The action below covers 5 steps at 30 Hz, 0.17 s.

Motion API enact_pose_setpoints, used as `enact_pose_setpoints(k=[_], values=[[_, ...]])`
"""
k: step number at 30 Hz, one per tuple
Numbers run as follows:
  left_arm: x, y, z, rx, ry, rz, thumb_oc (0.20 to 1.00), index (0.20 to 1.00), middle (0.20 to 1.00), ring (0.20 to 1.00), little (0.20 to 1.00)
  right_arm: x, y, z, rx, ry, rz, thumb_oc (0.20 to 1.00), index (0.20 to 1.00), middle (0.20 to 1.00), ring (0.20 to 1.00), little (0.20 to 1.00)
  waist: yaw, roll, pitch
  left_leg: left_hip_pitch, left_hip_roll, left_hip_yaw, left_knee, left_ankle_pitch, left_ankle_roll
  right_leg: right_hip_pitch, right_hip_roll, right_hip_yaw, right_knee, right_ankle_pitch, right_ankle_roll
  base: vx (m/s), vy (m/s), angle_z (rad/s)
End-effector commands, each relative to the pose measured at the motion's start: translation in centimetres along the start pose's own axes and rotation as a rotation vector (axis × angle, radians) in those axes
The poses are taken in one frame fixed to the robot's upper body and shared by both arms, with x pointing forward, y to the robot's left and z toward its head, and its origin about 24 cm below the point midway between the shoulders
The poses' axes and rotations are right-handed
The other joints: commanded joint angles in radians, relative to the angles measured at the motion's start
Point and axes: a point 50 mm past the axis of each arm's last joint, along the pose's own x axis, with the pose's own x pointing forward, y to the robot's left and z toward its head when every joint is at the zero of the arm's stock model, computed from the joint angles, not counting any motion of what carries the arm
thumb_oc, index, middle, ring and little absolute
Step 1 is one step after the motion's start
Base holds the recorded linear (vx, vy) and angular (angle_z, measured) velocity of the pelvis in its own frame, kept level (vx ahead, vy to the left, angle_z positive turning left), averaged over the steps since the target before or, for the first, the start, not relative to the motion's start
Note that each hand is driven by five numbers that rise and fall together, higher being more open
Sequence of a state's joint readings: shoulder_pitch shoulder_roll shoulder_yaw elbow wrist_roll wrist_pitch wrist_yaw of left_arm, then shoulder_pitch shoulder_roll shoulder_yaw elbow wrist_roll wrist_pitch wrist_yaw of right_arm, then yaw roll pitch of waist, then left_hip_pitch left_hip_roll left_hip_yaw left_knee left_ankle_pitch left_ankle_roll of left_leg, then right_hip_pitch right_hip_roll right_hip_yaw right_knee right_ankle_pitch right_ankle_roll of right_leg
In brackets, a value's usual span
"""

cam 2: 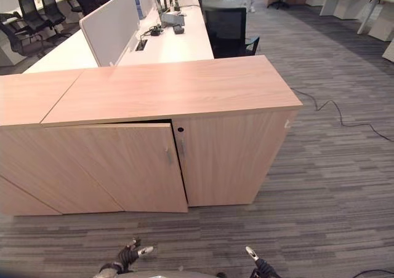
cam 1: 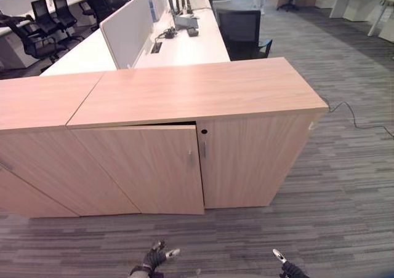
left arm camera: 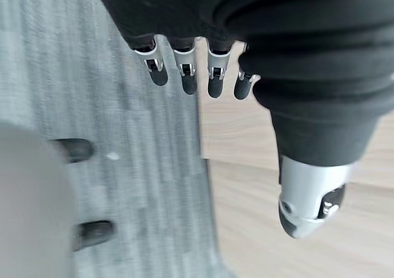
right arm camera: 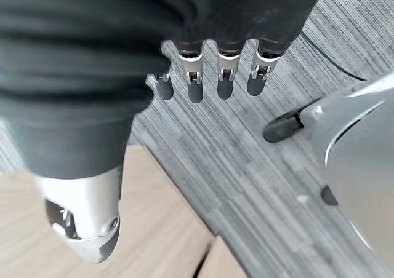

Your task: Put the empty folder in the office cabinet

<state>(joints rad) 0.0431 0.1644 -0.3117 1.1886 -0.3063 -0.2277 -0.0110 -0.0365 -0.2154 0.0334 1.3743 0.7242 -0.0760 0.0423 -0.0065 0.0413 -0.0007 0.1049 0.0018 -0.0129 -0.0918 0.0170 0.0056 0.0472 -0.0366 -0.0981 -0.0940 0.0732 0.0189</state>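
Both hands, left (cam 1: 154, 258) and right (cam 1: 288, 269), are hanging spread and empty before the cabinet (cam 1: 184, 99). Its left door (cam 1: 144, 170) is sitting slightly ajar. With no folder showing, reaching in now risks closing on nothing.

Behind the wooden units, a long white desk (cam 1: 184, 47) with a grey divider screen (cam 1: 126, 29) standing up along its middle. On the desk, some dark small gadgets (cam 1: 167, 33) near the screen. Just beside the desk, a black office chair (cam 1: 241, 32). More black chairs (cam 1: 52, 16) far off to the left. Everywhere below, grey striped carpet (cam 1: 345, 186), with a thin black cord (cam 1: 360, 121) lying across it on the right.
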Motion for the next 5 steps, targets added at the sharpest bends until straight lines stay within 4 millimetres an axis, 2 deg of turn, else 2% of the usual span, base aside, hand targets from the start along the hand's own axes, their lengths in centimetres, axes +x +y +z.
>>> enact_pose_setpoints(k=[1, 5], values=[[0.51, -0.02, 1.09, -0.014, -0.019, 0.001, 1.0, 1.0, 1.0, 1.0, 1.0, 0.1, 0.82, -0.02, -0.011, 0.003, 0.009, 1.0, 1.0, 1.0, 1.0, 1.0, 0.004, -0.037, 0.002, -0.01, -0.02, -0.039, 0.005, -0.088, 0.0, 0.067, -0.01, 0.003, 0.007, -0.097, 0.045, 0.02, 0.016, -0.09], [0.43, -0.15, 0.5, -0.046, 0.011, -0.013, 1.0, 1.0, 1.0, 1.0, 1.0, 0.08, 0.82, -0.19, -0.035, 0.009, 0.015, 1.0, 1.0, 1.0, 1.0, 1.0, 0.002, -0.036, -0.003, -0.009, -0.019, -0.034, 0.005, -0.091, 0.001, 0.065, -0.008, 0.008, 0.007, -0.098, 0.045, 0.01, 0.005, -0.03]])
